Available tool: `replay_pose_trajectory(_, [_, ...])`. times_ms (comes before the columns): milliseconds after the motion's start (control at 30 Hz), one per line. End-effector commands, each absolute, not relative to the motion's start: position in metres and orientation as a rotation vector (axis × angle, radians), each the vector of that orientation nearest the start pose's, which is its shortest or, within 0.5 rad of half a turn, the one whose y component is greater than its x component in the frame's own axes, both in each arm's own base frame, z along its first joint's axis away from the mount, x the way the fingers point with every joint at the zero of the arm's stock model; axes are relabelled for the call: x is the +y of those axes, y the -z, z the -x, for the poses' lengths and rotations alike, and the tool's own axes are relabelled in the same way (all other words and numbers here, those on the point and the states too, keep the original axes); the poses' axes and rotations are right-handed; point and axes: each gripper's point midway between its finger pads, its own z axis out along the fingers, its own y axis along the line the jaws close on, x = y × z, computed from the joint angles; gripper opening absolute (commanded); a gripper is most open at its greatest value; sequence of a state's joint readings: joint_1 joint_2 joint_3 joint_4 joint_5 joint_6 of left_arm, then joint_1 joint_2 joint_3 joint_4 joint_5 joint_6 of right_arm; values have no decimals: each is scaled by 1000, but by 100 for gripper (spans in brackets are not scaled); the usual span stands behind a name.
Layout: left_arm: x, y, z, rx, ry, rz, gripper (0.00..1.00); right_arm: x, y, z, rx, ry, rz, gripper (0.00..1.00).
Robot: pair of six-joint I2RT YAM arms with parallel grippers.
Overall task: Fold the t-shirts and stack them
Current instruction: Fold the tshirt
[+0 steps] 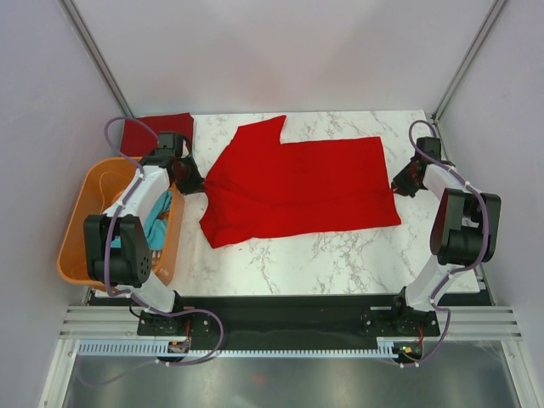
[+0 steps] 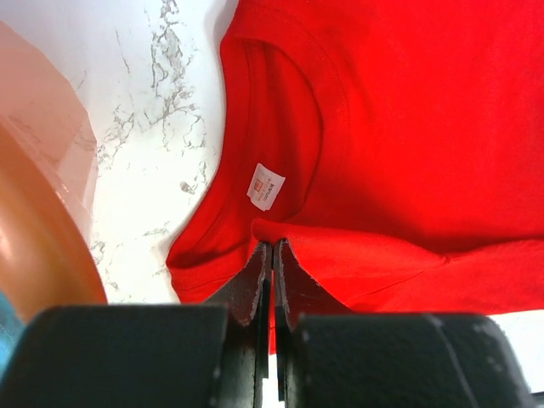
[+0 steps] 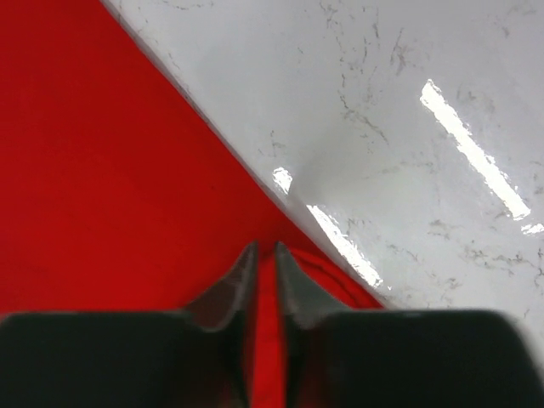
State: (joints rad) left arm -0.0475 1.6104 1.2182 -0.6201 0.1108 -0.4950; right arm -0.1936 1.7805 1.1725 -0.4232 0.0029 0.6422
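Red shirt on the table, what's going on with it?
Two robot arms hold the bright red t-shirt spread on the marble table: left fingers pinch it by the collar, right fingers pinch the opposite edge. A maroon t-shirt lies folded at the far left corner; a teal t-shirt sits in the orange basket.

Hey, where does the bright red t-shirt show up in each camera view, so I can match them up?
Top external: bright red t-shirt spread flat across the middle of the picture.
Left wrist: the t-shirt fills the right side, its white neck label near centre, just above the left hand.
Right wrist: the t-shirt covers the left half, reaching the right hand.
Shared landmark: the white marble table.
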Motion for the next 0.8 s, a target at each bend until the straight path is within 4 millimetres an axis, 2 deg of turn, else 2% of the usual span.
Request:
replay_pose_trajectory(0, [-53,-116,-381,2555,315,489,5,-53,-69,-424,2358,-203,-1025,27])
replay_pose_trajectory(67, [-55,-118,-383,2553,327,481,15,-54,-73,-421,2358,-186,-1032,34])
replay_pose_trajectory(200, [-59,-129,-394,2528,361,469,15,-52,-88,-403,2355,-178,-1041,37])
replay_pose_trajectory(233, [-61,-136,-398,2512,381,468,15,-51,-89,-399,2355,-178,-1041,37])
replay_pose_trajectory(367, [-64,-141,-405,2504,401,485,15,-45,-90,-381,2363,-193,-1055,36])
replay_pose_trajectory(500, [-70,-150,-403,2487,406,467,18,-41,-71,-356,2419,-179,-1081,33])
replay_pose_trajectory(567, [-75,-163,-399,2461,411,427,19,-39,-62,-348,2447,-175,-1092,32])
replay_pose_trajectory(667, [-89,-179,-388,2434,429,350,21,-41,-41,-333,2489,-154,-1136,32])
replay_pose_trajectory(767, [-109,-186,-371,2428,449,263,23,-49,-30,-322,2500,-87,-1154,31])
